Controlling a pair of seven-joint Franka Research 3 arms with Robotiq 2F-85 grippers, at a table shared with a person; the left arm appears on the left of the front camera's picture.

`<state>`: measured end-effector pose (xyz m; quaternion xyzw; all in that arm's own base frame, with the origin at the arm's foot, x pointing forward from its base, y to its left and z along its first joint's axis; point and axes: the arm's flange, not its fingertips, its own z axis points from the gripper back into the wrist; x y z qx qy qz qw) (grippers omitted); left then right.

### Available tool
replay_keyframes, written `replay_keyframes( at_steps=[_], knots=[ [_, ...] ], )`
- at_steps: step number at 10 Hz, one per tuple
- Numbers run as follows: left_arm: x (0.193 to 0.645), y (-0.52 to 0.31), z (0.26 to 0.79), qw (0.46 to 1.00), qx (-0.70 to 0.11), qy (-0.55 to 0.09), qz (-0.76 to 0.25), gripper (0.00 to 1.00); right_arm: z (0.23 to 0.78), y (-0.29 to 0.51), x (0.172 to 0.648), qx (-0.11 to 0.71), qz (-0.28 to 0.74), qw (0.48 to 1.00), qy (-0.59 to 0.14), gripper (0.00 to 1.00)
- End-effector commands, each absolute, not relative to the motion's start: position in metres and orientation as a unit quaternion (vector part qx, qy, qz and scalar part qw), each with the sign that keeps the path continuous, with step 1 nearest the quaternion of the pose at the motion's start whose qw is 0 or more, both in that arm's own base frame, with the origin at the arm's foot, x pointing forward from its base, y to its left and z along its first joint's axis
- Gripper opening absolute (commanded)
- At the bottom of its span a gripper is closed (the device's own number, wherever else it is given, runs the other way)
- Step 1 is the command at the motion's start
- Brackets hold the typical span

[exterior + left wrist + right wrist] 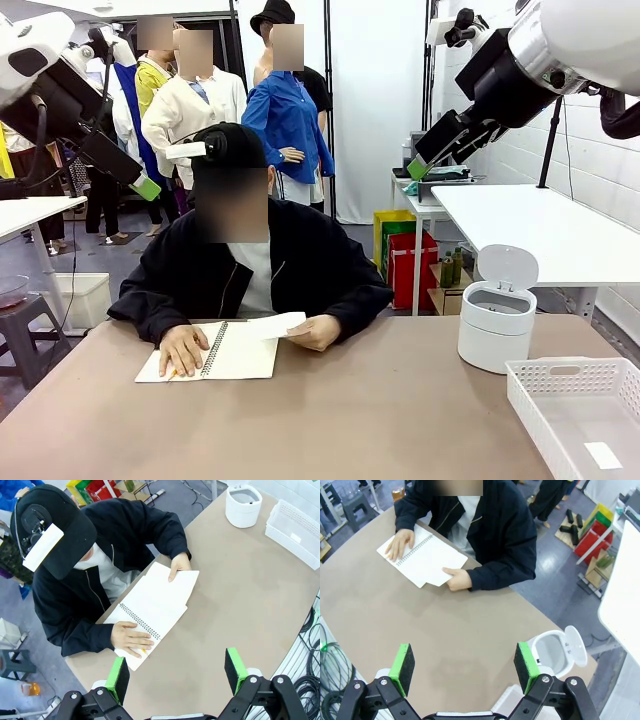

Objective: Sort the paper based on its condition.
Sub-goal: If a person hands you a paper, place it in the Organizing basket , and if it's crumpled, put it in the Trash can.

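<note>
You had both arms raised off the counter [380,410], with nothing picked up. The left pincer [176,672] stood with its jaws wide apart and nothing between the green pads. The right pincer [463,665] was spread just as wide and was just as empty.

The only paper [275,325] in play was a flat white sheet at the far side of the counter. The person pinched it by its edge in one hand [318,332], above the open page of the spiral notebook [225,352]. The person's other hand [183,348] lay flat on the opposite page. I could not tell whether the sheet was already loose from the binding.

The round white bin [497,325] stood on the robot's right side of the counter with its lid [507,266] tipped up. The white basket [530,400] sat just beside it, nearer the robot, with a small flat white piece on its floor.

I judged the sorting had barely begun. This looked like the waiting step, with the paper being prepared on the person's side and neither arm committed.

For the next move, you would have needed the sheet set down or offered clear of the person's fingers. You would then have read whether it was flat or crumpled, since that decided between bin and basket. The right arm looked the likelier choice, since both containers sat on its side. A flat sheet on a flat counter would have been hard to pinch, so an edge approach seemed wise.
</note>
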<state>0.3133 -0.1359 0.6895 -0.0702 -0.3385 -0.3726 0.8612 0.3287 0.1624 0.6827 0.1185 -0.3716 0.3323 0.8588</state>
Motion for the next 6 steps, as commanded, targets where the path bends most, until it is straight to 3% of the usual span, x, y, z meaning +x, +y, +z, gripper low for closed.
replay_keyframes(
  at_steps=[1, 6],
  knots=[
    [0.3132, -0.1349, 0.6891, 0.862, -0.071, -0.336, -0.372, 1.0, 0.6828, 0.1625, 0.3287, 0.118, 0.332, 0.859, -0.372, 1.0],
    [0.3132, -0.1349, 0.6891, 0.862, -0.071, -0.336, -0.372, 1.0, 0.6828, 0.1625, 0.3287, 0.118, 0.332, 0.859, -0.372, 1.0]
  ],
)
